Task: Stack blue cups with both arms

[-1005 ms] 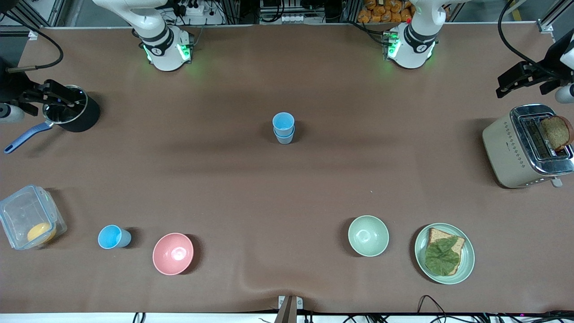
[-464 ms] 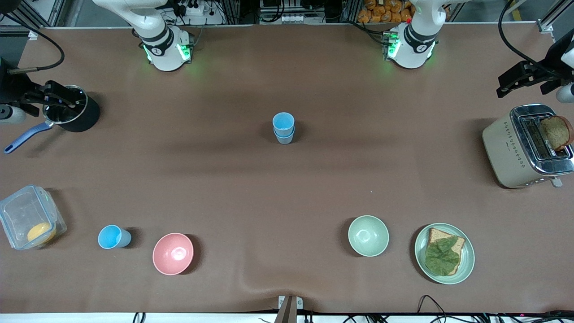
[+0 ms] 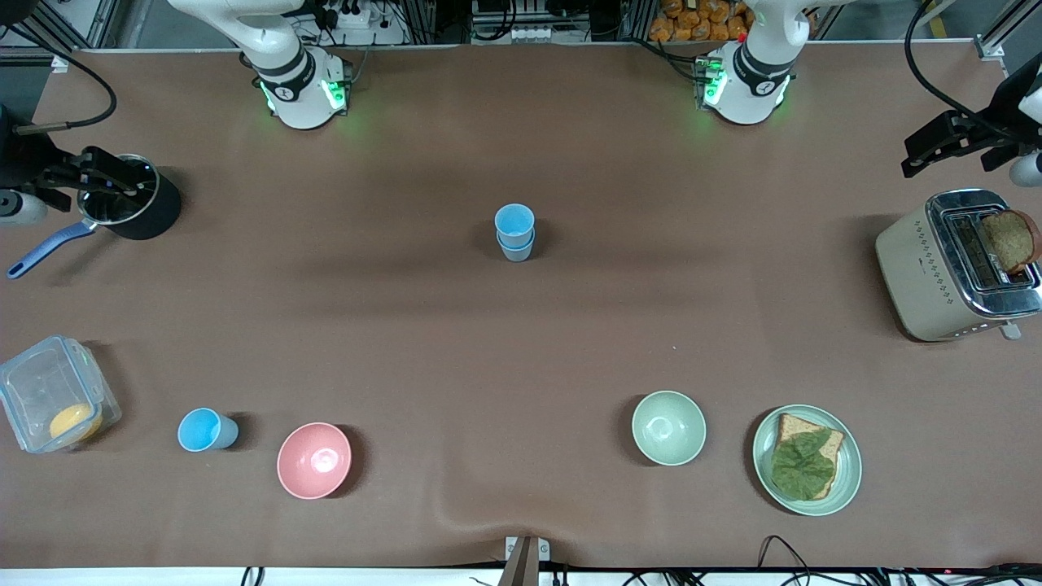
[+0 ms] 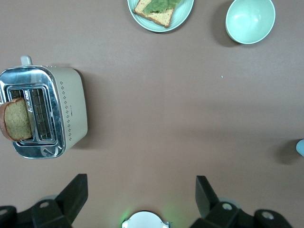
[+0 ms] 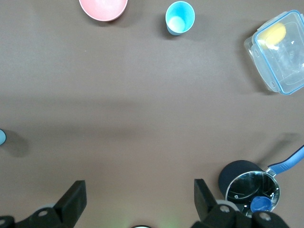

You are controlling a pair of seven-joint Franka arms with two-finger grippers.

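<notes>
Two blue cups (image 3: 514,232) stand stacked at the table's middle, a bright blue one nested in a paler grey-blue one. Their edge shows in the left wrist view (image 4: 300,147) and the right wrist view (image 5: 2,137). A third blue cup (image 3: 203,430) (image 5: 180,17) stands alone, nearer the front camera, beside the pink bowl (image 3: 314,460). My right gripper (image 3: 134,181) (image 5: 137,192) is open and empty, high over the black pot (image 3: 134,207). My left gripper (image 3: 906,157) (image 4: 140,187) is open and empty, high beside the toaster (image 3: 956,264).
A pale green bowl (image 3: 668,427) and a green plate (image 3: 847,480) with a sandwich sit nearer the front camera at the left arm's end. A clear lidded container (image 3: 53,404) holding something yellow sits near the lone cup. The toaster holds a bread slice (image 3: 1009,238).
</notes>
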